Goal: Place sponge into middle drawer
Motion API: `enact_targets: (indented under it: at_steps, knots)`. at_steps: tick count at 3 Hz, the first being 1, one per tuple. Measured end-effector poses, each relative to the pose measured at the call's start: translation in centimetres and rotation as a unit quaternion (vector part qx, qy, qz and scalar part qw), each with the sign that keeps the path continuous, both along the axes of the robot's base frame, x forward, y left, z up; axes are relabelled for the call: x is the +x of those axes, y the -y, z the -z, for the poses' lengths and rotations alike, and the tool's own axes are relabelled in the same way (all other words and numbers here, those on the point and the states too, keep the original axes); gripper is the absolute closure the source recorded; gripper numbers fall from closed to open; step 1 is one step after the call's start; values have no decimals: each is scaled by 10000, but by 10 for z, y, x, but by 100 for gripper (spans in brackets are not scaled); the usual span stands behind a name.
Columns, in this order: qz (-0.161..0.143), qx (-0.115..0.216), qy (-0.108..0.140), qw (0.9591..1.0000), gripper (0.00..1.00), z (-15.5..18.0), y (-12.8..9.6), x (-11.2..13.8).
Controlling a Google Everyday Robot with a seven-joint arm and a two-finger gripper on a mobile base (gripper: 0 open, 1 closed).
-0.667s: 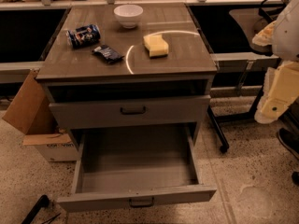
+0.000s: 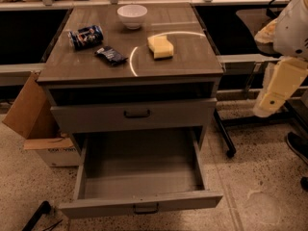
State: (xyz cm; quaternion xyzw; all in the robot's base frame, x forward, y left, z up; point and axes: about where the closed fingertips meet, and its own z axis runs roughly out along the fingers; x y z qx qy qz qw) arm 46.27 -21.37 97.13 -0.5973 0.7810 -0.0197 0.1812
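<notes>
The pale yellow sponge (image 2: 160, 47) lies on the cabinet top (image 2: 183, 64), right of centre. The middle drawer (image 2: 139, 177) is pulled wide open below; its grey floor is bare and its slim front panel with a small dark handle (image 2: 146, 208) faces me. Above it is a closed, taller drawer front (image 2: 134, 114) with a dark handle. The white and cream segments of my arm (image 2: 281, 83) show at the right edge, beside the cabinet and well clear of the sponge. The gripper itself is in view.
On the cabinet top stand a white bowl (image 2: 132, 15) at the back, a blue drink can (image 2: 85, 36) lying on its side, and a small dark snack packet (image 2: 110, 55). A cardboard box (image 2: 36, 124) sits on the floor at the left. A chair base (image 2: 226, 138) is at the right.
The arm segments at the right edge have shifted slightly to the left and up. The sponge, the drawers and the other objects have not moved.
</notes>
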Motion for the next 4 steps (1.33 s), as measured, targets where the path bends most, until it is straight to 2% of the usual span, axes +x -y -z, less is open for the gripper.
enact_targets:
  at_steps: [1,2,3,4]
  knots:
    - [-30,615,102,9980,0,7,-11,34]
    - [111,1325,249,9908,0,19,-33,73]
    - [105,1312,242,9910,0,19,-33,72]
    - [93,1461,398,9884,0,21,-41,93]
